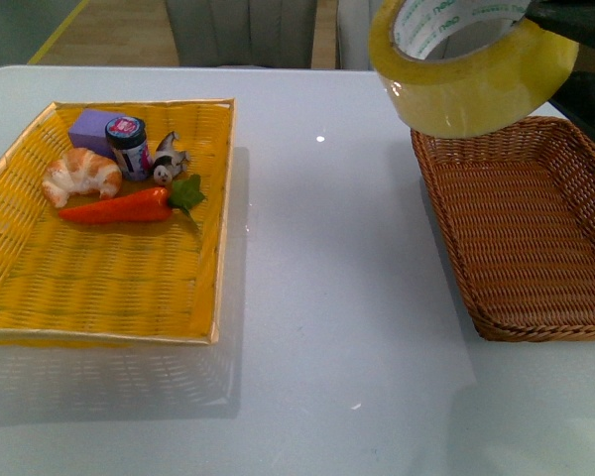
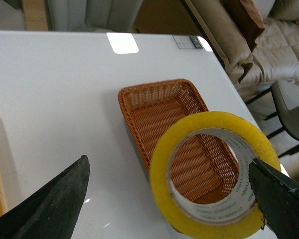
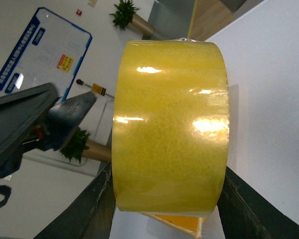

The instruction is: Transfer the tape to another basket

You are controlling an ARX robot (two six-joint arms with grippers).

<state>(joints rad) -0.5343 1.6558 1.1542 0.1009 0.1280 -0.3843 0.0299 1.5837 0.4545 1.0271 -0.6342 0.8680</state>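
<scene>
Yellow basket (image 1: 109,297) sat on the left of the white table (image 1: 317,297). Everything in it was bunched in the far half: purple box (image 1: 91,129) at the back, dark jar (image 1: 129,146) with a printed lid just beside it, small black-and-white figure (image 1: 169,159) right of the jar. Croissant (image 1: 82,176) lay in front of the box and a carrot (image 1: 129,205) lay flat in front of those, greens to the right.

Tape (image 1: 471,74) was up in the air at the right and tilted. In the front view it overlapped the far-left corner of the brown basket (image 1: 535,238), clear of the weave. Only bare woven floor showed inside that basket.

Left gripper (image 2: 168,162) was spread wide. One finger (image 2: 279,199) was right at the roll's edge, the other well apart from it. Right gripper (image 3: 167,189) was clamped on the roll, one finger on each side.
</scene>
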